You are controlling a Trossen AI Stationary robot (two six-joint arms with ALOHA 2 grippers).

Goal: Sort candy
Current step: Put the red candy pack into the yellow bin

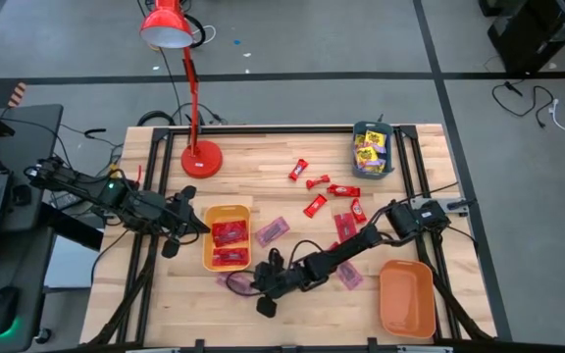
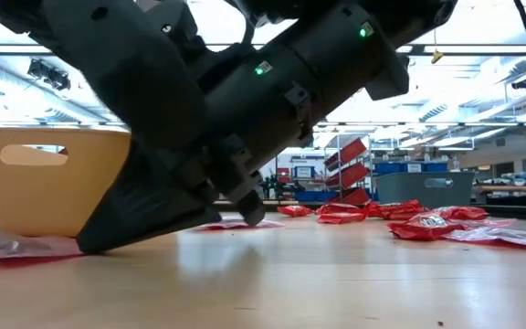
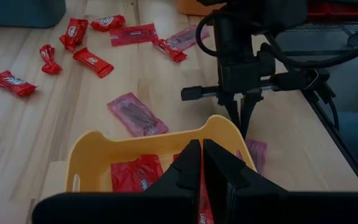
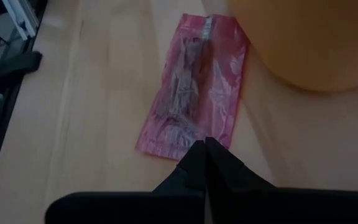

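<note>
A pinkish-purple candy packet (image 4: 194,93) lies flat on the wooden table beside the yellow tray (image 1: 209,235), near the front edge. My right gripper (image 4: 205,148) is shut, slanting down, its tips at the packet's near short end (image 1: 233,279). My left gripper (image 3: 202,155) is shut and hangs above the yellow tray's left rim, beside the red candies (image 3: 135,174) lying in it. More red candies (image 1: 315,205) and pink packets (image 1: 271,231) lie loose mid-table. My right gripper's shut fingertips (image 4: 197,155) come down aslant at the packet's near short edge (image 4: 185,146), along its length. The packet lies flat on the table. Whether the tips press on it or only stand at its edge, I cannot tell.
A teal tray (image 1: 373,132) with yellow candies stands at the far right. An empty orange tray (image 1: 405,297) sits at the near right. A red desk lamp (image 1: 199,157) stands at the far left. The yellow tray's wall (image 4: 309,43) rises close beside the packet.
</note>
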